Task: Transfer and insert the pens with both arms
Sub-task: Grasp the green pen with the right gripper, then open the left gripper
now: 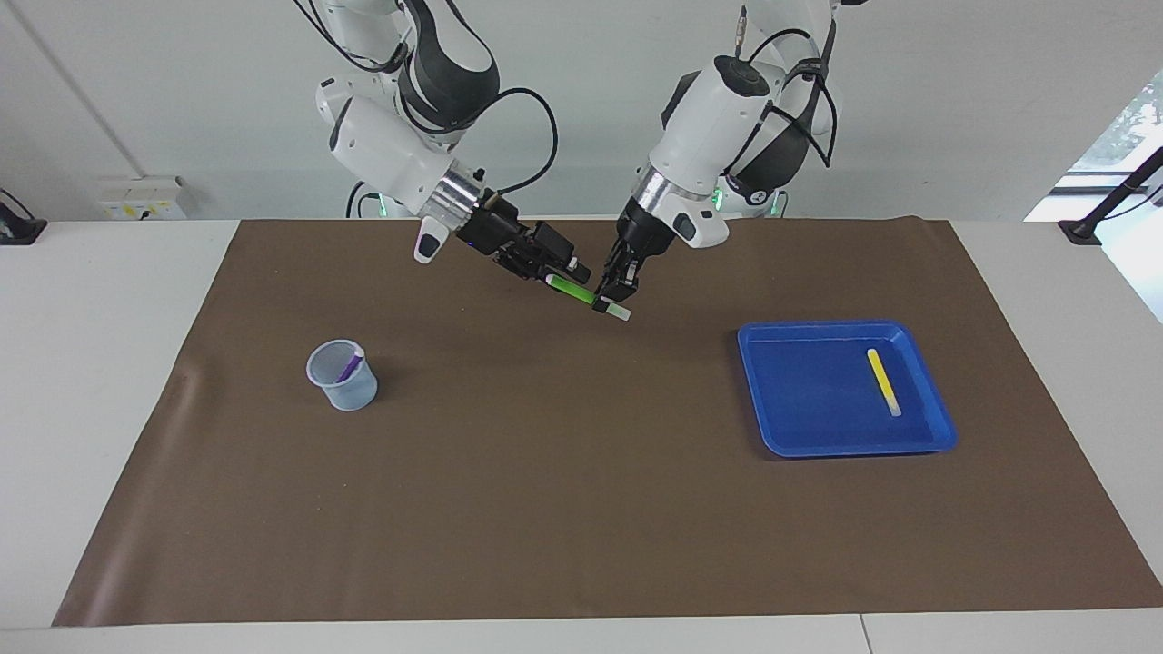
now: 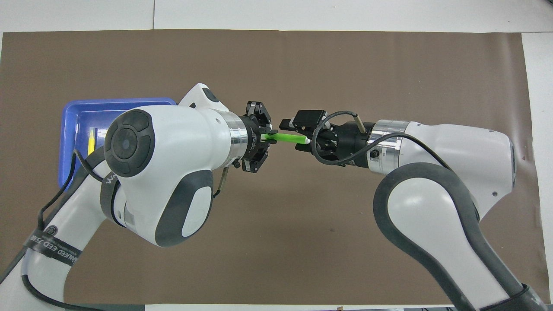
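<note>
Green pen [image 1: 581, 295] tilted midair, purple pen [image 1: 350, 366] in cup [image 1: 342, 386], yellow pen [image 1: 882, 381] flat in tray [image 1: 772, 400].

- We are counting three pens: a green pen [image 1: 575, 292] at upper centre of the frame, a purple pen [image 1: 350, 366] at centre left, a yellow pen [image 1: 882, 381] at centre right.
- We are seeing one cup [image 1: 342, 375].
- We are seeing one blue tray [image 1: 818, 436].
- We are counting two arms, each carrying one gripper: left gripper [image 1: 616, 289], right gripper [image 1: 556, 268].
- We are seeing one brown mat [image 1: 581, 527].
</note>
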`<state>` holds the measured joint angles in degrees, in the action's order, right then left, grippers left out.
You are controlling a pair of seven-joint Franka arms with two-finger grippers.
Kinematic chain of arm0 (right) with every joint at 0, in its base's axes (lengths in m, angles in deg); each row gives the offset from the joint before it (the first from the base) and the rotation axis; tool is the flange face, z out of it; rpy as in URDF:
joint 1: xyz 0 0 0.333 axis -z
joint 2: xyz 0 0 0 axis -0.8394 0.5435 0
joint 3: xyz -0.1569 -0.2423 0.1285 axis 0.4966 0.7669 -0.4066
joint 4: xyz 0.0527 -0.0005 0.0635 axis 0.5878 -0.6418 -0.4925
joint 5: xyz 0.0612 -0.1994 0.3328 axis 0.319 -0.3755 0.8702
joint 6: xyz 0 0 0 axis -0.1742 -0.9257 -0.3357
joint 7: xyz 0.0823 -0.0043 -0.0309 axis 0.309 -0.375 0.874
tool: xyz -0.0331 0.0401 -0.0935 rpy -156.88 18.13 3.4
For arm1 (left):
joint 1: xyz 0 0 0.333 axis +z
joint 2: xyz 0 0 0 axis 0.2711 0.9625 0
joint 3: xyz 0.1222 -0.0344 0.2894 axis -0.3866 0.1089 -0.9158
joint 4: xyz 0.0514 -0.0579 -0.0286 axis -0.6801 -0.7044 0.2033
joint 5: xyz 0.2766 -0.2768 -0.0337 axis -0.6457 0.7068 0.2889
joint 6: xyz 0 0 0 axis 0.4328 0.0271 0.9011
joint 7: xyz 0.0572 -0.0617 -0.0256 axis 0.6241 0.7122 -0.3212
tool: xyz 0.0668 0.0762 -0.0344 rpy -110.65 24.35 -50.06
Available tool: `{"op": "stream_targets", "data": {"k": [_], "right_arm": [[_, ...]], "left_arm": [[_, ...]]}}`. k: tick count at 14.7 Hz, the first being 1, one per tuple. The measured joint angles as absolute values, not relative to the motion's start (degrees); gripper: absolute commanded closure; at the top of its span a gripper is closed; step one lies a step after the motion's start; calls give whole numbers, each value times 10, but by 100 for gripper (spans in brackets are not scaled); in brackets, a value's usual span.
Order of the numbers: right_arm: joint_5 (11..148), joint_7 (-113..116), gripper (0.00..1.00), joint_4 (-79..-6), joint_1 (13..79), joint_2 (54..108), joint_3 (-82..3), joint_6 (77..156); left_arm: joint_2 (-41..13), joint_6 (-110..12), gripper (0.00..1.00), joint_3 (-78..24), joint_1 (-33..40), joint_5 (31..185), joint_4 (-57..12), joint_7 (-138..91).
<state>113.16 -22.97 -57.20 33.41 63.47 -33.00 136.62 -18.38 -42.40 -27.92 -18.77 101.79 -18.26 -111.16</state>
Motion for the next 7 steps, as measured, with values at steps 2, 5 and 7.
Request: {"op": "stream_targets", "data": {"k": [2, 5, 7], "right_arm": [[1132, -230, 42, -573, 334, 635, -329, 1366], [1132, -230, 100, -576, 334, 634, -329, 1366], [1132, -230, 100, -582, 335, 634, -328, 1366]], "left_arm": [[-184, -424, 100, -279, -188, 1018, -184, -1112], [-184, -424, 100, -281, -188, 1018, -185, -1112], [-185, -425, 100, -285, -188, 1018, -185, -1112]]}}
